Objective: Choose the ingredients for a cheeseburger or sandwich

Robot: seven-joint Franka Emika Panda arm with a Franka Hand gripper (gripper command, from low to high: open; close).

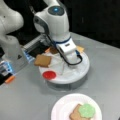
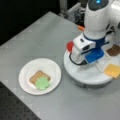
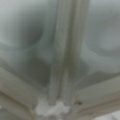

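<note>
In both front views the gripper (image 1: 68, 61) (image 2: 75, 59) hangs low over the middle of a round white divided tray (image 1: 75, 75) (image 2: 87, 80). Its fingertips are hidden behind the hand. On the tray lie ingredients: a tan bread square (image 1: 43, 60), a red tomato disc (image 1: 49, 75) (image 2: 70, 46), a brown patty (image 1: 53, 50) (image 2: 114, 50) and an orange cheese square (image 1: 80, 48) (image 2: 113, 70). The sandwich stands as a bread slice (image 1: 76, 115) (image 2: 37, 76) with green lettuce (image 1: 86, 110) (image 2: 42, 83) on top. The wrist view shows only the tray's white divider ribs (image 3: 63, 62) close up.
The sandwich rests on a large white round plate (image 1: 62, 105) (image 2: 50, 67) on the grey table, in front of the tray. The arm's base (image 1: 12, 50) stands at a front view's left, with an orange piece (image 1: 10, 79) beside it. A dark floor edge (image 2: 15, 110) borders the table.
</note>
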